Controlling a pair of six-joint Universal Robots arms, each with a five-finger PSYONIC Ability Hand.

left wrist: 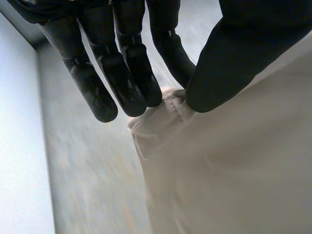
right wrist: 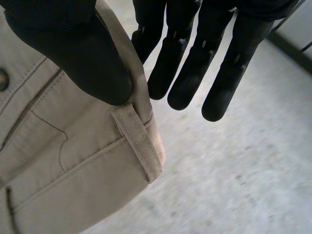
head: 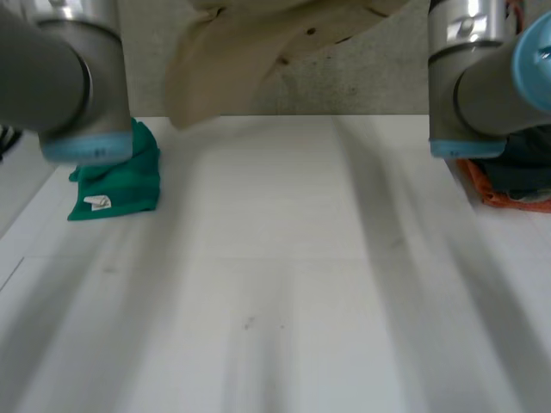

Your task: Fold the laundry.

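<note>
A beige pair of trousers (head: pixel 258 43) hangs above the far side of the white table (head: pixel 284 275), held up between the two arms. In the left wrist view my left hand (left wrist: pixel 243 58) pinches a ribbed edge of the beige cloth (left wrist: pixel 234 170) between thumb and fingers. In the right wrist view my right hand (right wrist: pixel 73 48) pinches the waistband of the trousers (right wrist: pixel 73 165) beside a belt loop (right wrist: pixel 139 141), thumb on the outside, fingers (right wrist: pixel 195 68) behind. A button shows near the thumb.
A folded green garment (head: pixel 116 185) with a white label lies at the table's far left, under the left arm (head: pixel 60 77). A pile of orange and dark clothes (head: pixel 512 176) sits at the far right, under the right arm (head: pixel 482 77).
</note>
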